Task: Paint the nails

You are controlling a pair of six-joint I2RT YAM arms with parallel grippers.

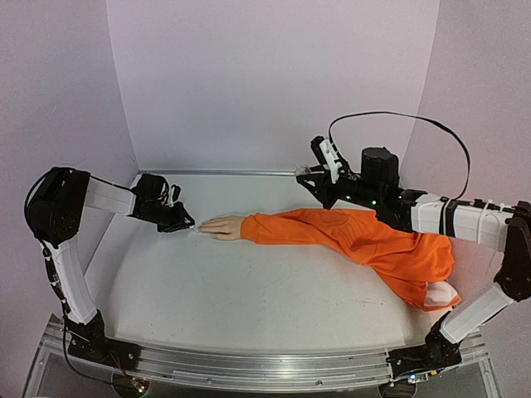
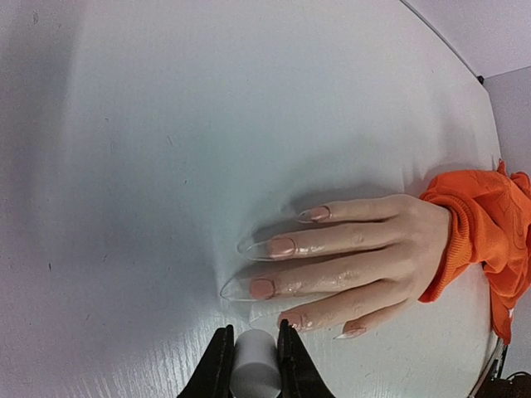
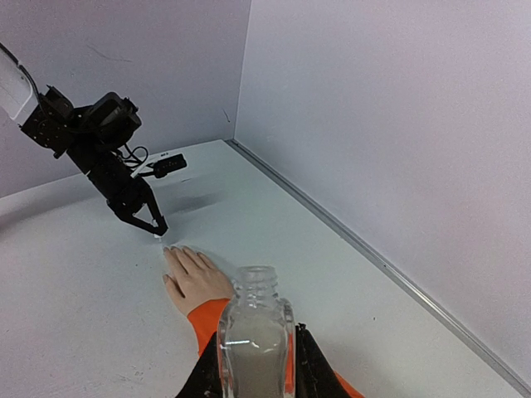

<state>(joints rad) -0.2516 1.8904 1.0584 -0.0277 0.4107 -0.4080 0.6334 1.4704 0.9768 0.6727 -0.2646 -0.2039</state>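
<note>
**Q:** Where do the nails (image 2: 263, 288) lie?

**A:** At the fingertips of the mannequin hand (image 1: 222, 226), which rests palm down on the desk (image 1: 249, 290), left of centre and towards the far side. Its fingers point left. The wrist enters an orange sleeve (image 1: 357, 236), which runs right and ends in a bunched heap at the near right. In the left wrist view each nail is pinkish at the base, with a long, clear, pointed tip.

**Q:** What is the state of the left hand (image 1: 184, 222)?

**A:** It is lowered to the desk just left of the fingertips. Its fingers (image 2: 222, 365) are closed on a small white cylinder (image 2: 255, 369). Whether anything touches a nail cannot be told.

**Q:** And the right hand (image 3: 253, 365)?

**A:** It is raised above the sleeve at the far right and grips a clear bottle (image 3: 253, 332) upright. The bottle's neck is uncapped, and greyish contents show through the glass.

**Q:** How do the two stand to each other?

**A:** Well apart, with the mannequin hand and the sleeve between them.
</note>
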